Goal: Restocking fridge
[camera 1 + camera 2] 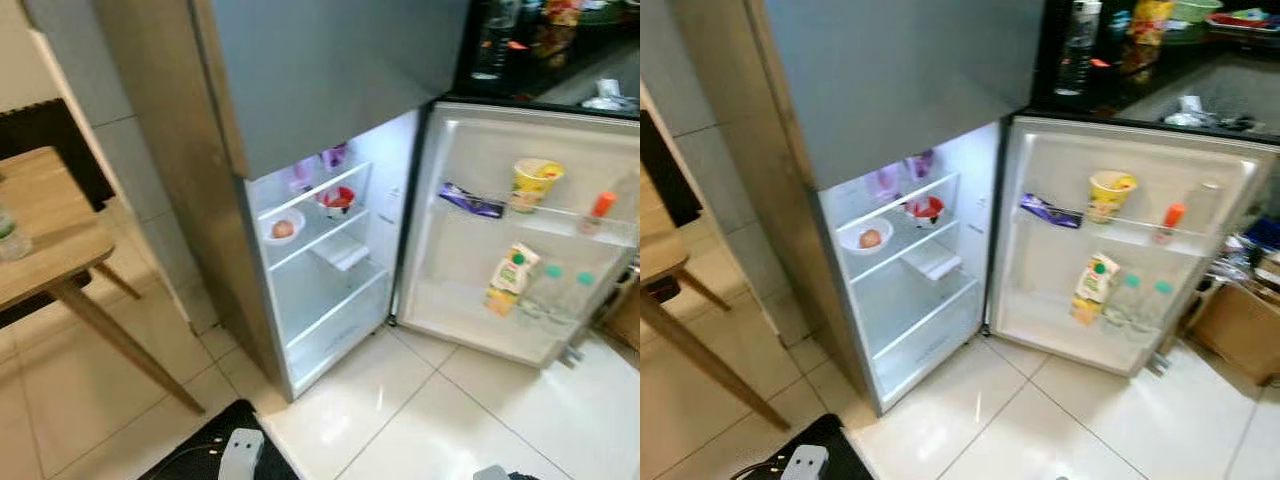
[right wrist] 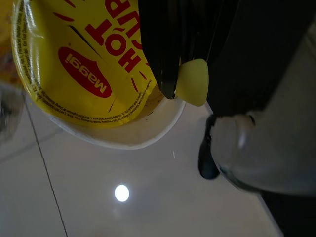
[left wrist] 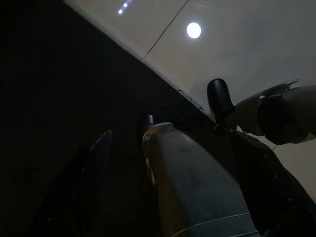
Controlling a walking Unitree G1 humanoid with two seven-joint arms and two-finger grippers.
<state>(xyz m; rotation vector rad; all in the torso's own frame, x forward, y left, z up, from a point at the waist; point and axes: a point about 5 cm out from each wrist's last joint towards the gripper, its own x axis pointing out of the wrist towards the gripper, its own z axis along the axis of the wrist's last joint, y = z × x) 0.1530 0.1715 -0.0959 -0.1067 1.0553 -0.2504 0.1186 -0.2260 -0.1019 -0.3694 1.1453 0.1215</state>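
Fridge (image 1: pixel 330 250): lower compartment door (image 1: pixel 520 230) swung wide open; upper door closed. Inner shelves lightly stocked: white bowl (image 1: pixel 283 229) holding something reddish on the upper shelf, red-and-white cup (image 1: pixel 337 201) just behind it, a flat white item (image 1: pixel 342 254) on the shelf below. Lowest shelves bare. Door racks partly filled: purple packet (image 1: pixel 472 201), yellow noodle cup (image 1: pixel 534 184) and orange-capped bottle (image 1: pixel 598 212) on the upper rack; juice carton (image 1: pixel 509 280) and two clear bottles (image 1: pixel 562 295) on the lower rack.

Right gripper (image 2: pixel 173 59): clamped on the rim of a second yellow Maggi cup (image 2: pixel 84 69), held low above the tiled floor (image 2: pixel 98 197), well apart from the fridge. Not yet shelved.

Left gripper (image 3: pixel 148 123): hanging idle in shade over a dark mat; finger state cannot be made out.

Assessment: restocking under way, several items in place, cup in hand outstanding. Remaining: approach to the fridge, placement on a free shelf or rack, door closure. Wooden table (image 1: pixel 50 240) to the left; possibly further stock there, unconfirmed.
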